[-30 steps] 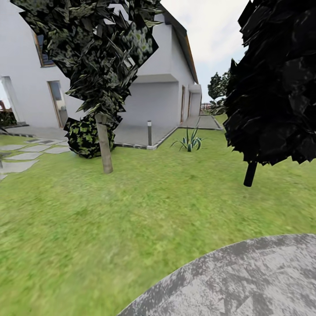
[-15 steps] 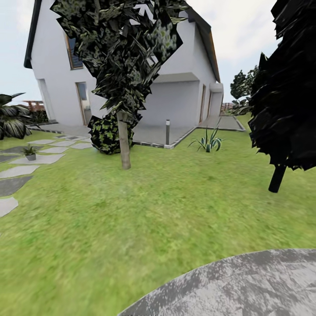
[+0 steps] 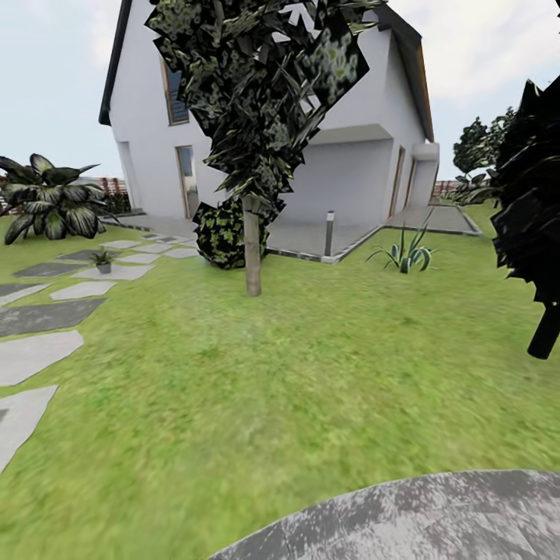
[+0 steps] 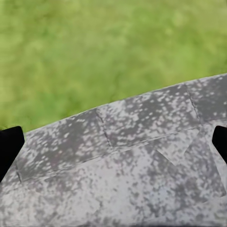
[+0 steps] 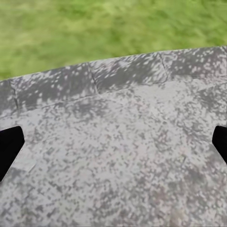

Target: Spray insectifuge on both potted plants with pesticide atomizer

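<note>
One small potted plant [image 3: 102, 260], a low green rosette in a grey pot, stands on a pale stepping stone far off at the left of the lawn in the head view. The second potted plant and the pesticide atomizer are out of view. My left gripper [image 4: 113, 146] hangs open over the edge of the round grey patio [image 4: 132, 175], its black fingertips [image 4: 9, 144] wide apart with nothing between them. Over the patio paving [image 5: 118, 156] my right gripper [image 5: 113, 146] is open too, and it holds nothing.
Green lawn [image 3: 295, 365] stretches ahead, with grey and white stepping stones [image 3: 47, 319] at the left. A thin-trunked tree [image 3: 252, 257] stands mid-lawn, a dark tree [image 3: 544, 327] at the right. A grey bollard lamp [image 3: 330, 233], a spiky plant [image 3: 406, 255], a broad-leaved bush [image 3: 50, 206] and a white house lie beyond.
The whole head view has swung left, so the camera turned. More stepping stones, the potted plant and the broad-leaved bush have come into view at the left.
</note>
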`<state>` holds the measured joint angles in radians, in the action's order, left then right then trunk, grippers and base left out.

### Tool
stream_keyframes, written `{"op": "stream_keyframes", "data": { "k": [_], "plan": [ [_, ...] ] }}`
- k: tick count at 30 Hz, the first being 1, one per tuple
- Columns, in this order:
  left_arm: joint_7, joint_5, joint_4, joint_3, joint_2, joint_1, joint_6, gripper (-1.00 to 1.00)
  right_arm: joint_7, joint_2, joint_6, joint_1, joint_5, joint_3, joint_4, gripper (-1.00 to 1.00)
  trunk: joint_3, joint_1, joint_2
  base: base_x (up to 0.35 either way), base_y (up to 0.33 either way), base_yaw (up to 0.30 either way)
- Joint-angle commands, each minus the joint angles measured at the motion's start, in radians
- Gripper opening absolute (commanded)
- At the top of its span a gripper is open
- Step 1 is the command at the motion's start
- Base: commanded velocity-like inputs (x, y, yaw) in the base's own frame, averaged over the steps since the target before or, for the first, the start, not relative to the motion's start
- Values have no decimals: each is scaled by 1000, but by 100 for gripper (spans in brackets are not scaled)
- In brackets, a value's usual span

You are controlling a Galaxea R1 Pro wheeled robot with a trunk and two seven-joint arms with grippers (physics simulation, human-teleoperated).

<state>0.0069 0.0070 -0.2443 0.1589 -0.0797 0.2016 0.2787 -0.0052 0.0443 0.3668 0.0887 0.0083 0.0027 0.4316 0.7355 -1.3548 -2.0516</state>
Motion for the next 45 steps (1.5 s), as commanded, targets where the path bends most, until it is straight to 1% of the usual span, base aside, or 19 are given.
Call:
{"op": "stream_keyframes", "data": {
  "k": [1,9,13,20,27,45],
  "plan": [
    [1,1,1,1,0,1,4,100,0,0,3,0,1,0,0,100,2,0,0,0,0,263],
    [2,1,2,1,-1,1,4,100,0,0,2,0,1,0,-1,100,9,0,0,4,0,257],
    [2,1,3,1,-1,1,4,100,0,0,2,0,1,0,-1,100,13,0,0,161,59,254],
    [2,1,3,2,-2,0,4,100,0,0,2,0,1,0,-1,100,19,0,0,271,144,253],
    [2,1,3,12,-3,1,4,100,0,0,2,0,1,0,-1,100,26,0,0,297,152,253],
    [2,-1,5,14,-3,1,4,100,1,-1,3,0,4,2,1,100,43,0,0,308,126,252]
  ]
}}
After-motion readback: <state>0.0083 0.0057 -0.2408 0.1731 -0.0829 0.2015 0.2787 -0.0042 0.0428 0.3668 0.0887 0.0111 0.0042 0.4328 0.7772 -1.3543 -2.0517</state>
